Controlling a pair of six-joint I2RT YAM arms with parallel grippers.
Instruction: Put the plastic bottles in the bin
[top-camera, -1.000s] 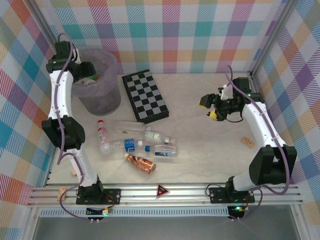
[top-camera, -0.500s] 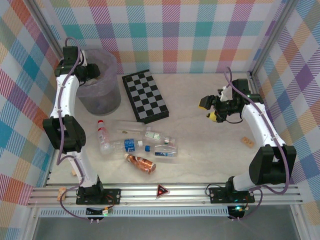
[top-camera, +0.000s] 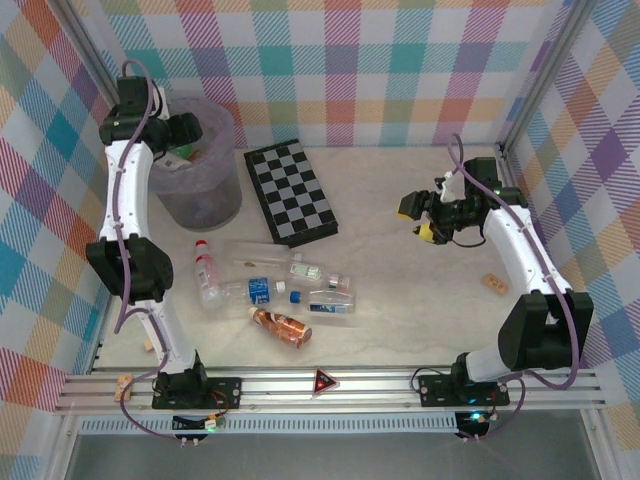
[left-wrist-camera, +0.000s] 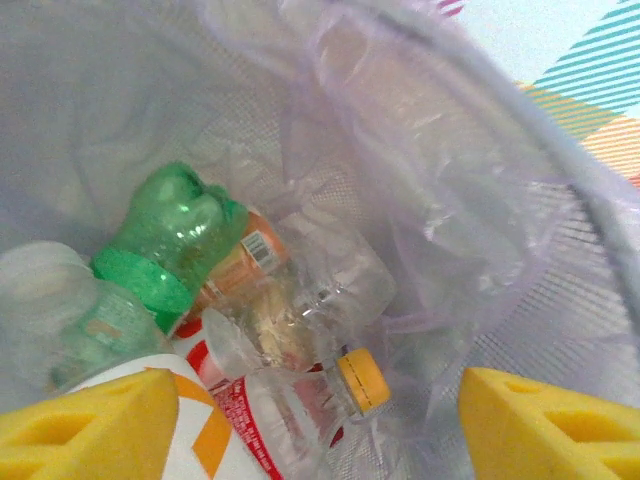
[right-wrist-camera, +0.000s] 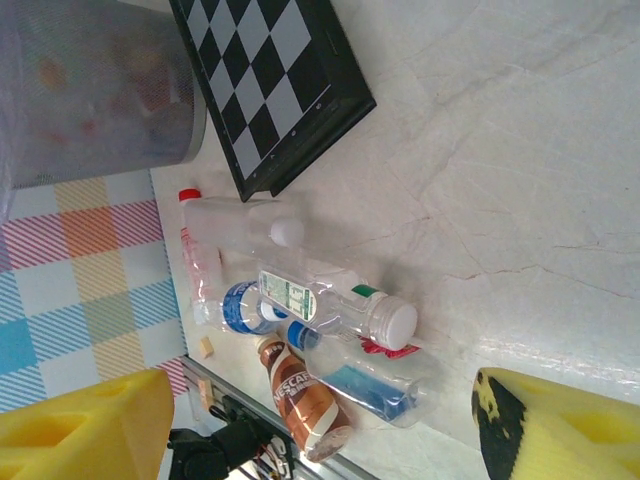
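Over the round grey lilac-lined bin (top-camera: 205, 200), left gripper (left-wrist-camera: 320, 430) jaws spread wide, empty. Right gripper (right-wrist-camera: 320, 430) jaws likewise released. On the pale desk (top-camera: 420, 300), red-capped clear plastic bottle (top-camera: 206, 272) lying lengthwise near-to-far, cap toward bin.

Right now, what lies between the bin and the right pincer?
In the top external view, the chequered board lies flat between the bin and the right pincer; from the board's edge to the pincer, the table is bare.
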